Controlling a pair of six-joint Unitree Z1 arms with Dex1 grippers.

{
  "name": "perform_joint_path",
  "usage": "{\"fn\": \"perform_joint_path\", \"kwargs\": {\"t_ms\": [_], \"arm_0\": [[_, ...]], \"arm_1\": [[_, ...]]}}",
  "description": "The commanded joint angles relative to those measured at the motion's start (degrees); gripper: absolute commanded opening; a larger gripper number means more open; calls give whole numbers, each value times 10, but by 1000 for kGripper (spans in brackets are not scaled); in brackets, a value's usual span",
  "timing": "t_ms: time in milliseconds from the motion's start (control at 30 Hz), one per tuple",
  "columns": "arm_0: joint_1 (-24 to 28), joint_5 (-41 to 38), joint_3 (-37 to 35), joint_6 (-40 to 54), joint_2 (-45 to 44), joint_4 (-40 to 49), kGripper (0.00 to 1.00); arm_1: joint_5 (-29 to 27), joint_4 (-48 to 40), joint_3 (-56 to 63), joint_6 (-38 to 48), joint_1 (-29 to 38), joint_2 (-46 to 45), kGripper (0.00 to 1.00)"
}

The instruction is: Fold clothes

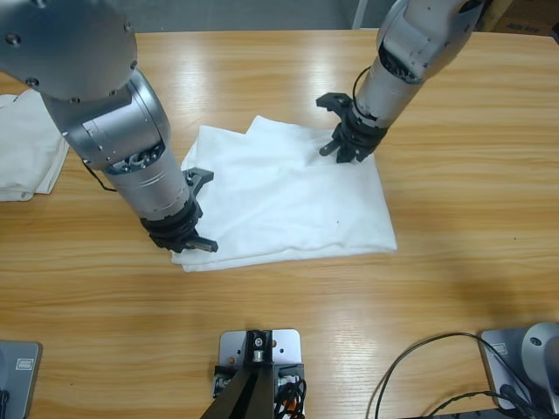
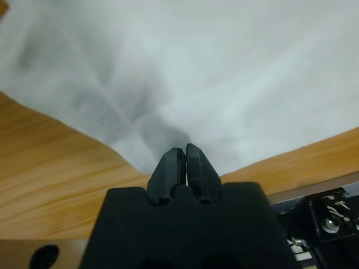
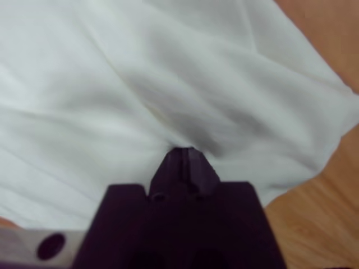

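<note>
While both arms sit on it, the plain white soft fabric shirt [image 1: 288, 196] lies flattened mid-table on the long wooden table [image 1: 454, 288], already doubled into a rough rectangle with layered edges showing along its near-left side. No lettering visible on it from here.

Handling judgement: light, limp, no stiffness at all; it will sag and drape the moment it is lifted, and a thin pinch can slip out or pick up only the top layer. Creases radiate from the right gripper's pinch point, so the cloth stretches and drags easily. Best holds are corners and folded edges, taking all layers together, both ends lifted evenly so the fold line stays straight.

Left gripper [image 1: 194, 242] is at the shirt's near-left corner; in the left wrist view the left gripper [image 2: 185, 157] has its jaws pressed together with white cloth lying flat under the tips, so it does not look clamped on that edge.

Right gripper [image 1: 348, 144] is on the shirt's far-right area, near its far edge; in the right wrist view the right gripper [image 3: 185, 162] has jaws closed with fabric bunched at the tips, apparently pinching a tuck of cloth.

Outward from the shirt: a second white fabric garment [image 1: 31, 148] lies well apart to the shirt's left, at the table edge, partly cut off by the frame, untouched by either arm.
</note>
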Motion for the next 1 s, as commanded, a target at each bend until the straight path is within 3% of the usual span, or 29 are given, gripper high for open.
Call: {"fn": "perform_joint_path", "kwargs": {"t_ms": [33,300,333,433,467,667,733,767,833,1000], "arm_0": [[-5,-12,24,-7,12,-14,0],[-5,-13,33,-8,5,-15,0],[-5,-13,36,-7,4,-15,0],[-5,-13,40,-7,0,-15,0],[-6,-12,39,-8,-3,-15,0],[3,-5,-4,-23,-64,0,0],[15,-4,-40,-30,-98,15,0],[22,-5,-64,-33,-111,29,0],[37,-5,-86,-41,-122,44,0],[70,15,-89,-48,-99,43,0]], "arm_1": [[-15,-31,-14,15,-45,28,0],[-44,-46,-16,12,-119,16,23],[-42,-47,-20,11,-127,13,215],[-38,-47,-22,16,-131,-23,956],[-36,-46,-18,16,-130,-45,993],[-31,82,-25,46,-129,-212,1000],[10,121,-2,50,-130,-246,1000],[58,123,32,59,-141,-260,1000],[140,91,118,72,-173,-271,1000],[278,-83,311,105,-235,-263,1000]]}}
